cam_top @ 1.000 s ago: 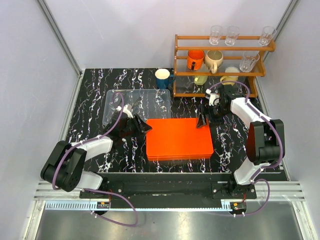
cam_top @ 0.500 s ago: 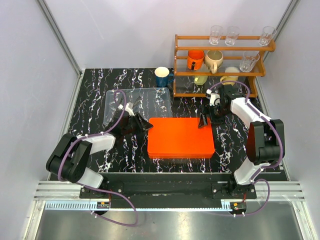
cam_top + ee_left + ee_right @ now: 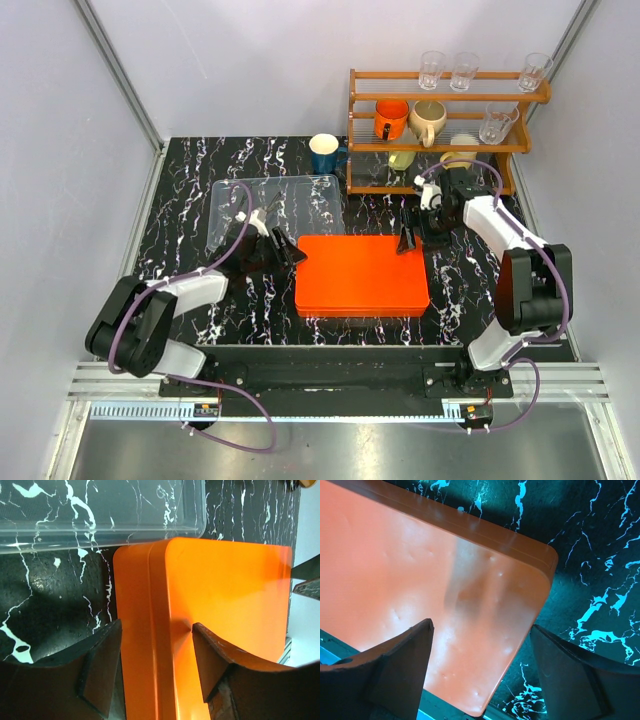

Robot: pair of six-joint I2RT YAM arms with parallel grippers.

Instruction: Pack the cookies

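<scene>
Pale grey walls (image 3: 60, 150) enclose a black, white-veined marble-pattern table (image 3: 190, 180). Between the left gripper (image 3: 281, 246) and the right gripper (image 3: 407, 240) lies a closed orange plastic box (image 3: 360, 275). No cookies show in any view.

Beyond the left fingers (image 3: 100, 675) rests a clear plastic tray (image 3: 300, 195). Behind the right fingers (image 3: 400, 665), in the overhead view only, a wooden rack (image 3: 445, 98) holds mugs (image 3: 391, 118) and glasses (image 3: 432, 68), with a blue mug (image 3: 325, 155) beside it.

The left fingers are released, straddling the box's stepped edge, a step both wrist views show. The right fingers gape wide, grasping nothing, above the box's corner. Its lid shows small dimples from that wrist view.
</scene>
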